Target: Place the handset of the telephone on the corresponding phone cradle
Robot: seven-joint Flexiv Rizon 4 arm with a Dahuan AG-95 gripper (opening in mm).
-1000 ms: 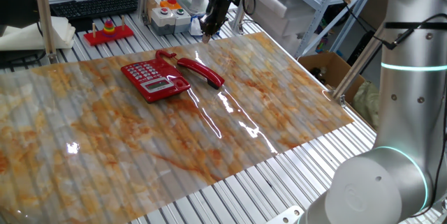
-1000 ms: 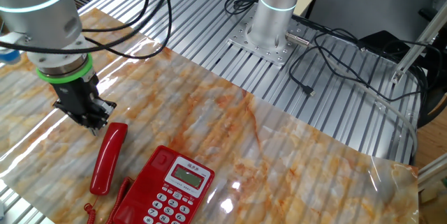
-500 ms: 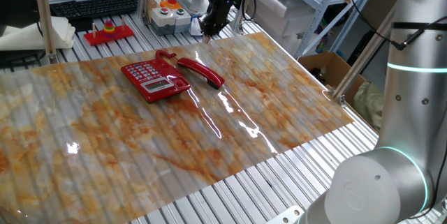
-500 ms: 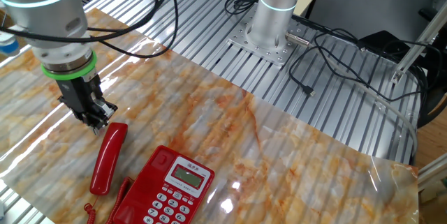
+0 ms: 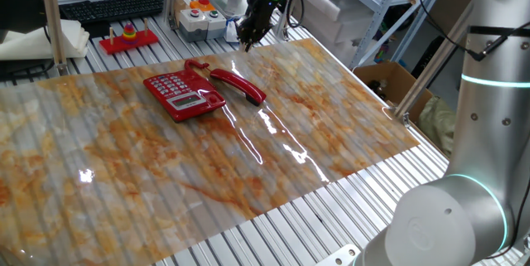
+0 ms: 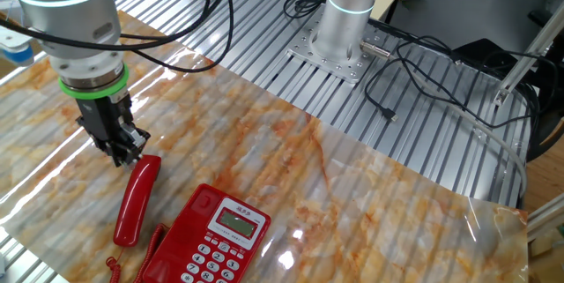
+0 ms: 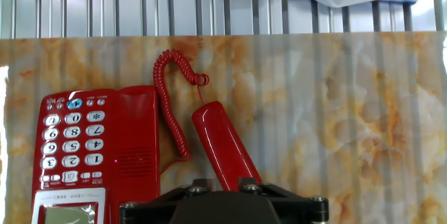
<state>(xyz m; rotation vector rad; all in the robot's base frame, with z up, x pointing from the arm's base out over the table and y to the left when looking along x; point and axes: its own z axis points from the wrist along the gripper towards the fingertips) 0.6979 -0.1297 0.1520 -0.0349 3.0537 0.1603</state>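
The red handset (image 5: 238, 85) lies on the marbled mat beside the red telephone (image 5: 184, 94), off the phone cradle (image 7: 136, 137). A coiled red cord (image 7: 171, 105) joins them. My gripper (image 5: 246, 41) hangs well above the mat, past the handset's far end. In the other fixed view the gripper (image 6: 124, 152) is right by the upper end of the handset (image 6: 137, 199), with the telephone (image 6: 216, 239) to the right. It holds nothing and its fingers look slightly apart. In the hand view the handset (image 7: 223, 147) runs under the gripper body, with the telephone (image 7: 94, 154) to its left.
A red toy tray with coloured rings (image 5: 128, 37) and a button box (image 5: 199, 13) stand behind the mat on the slatted table. A white cloth (image 5: 37, 41) lies at the far left. The arm's base (image 6: 344, 18) and cables (image 6: 423, 71) are on the other side.
My gripper has turned slightly in place and the arm above it has swung. The handset and telephone have not moved.
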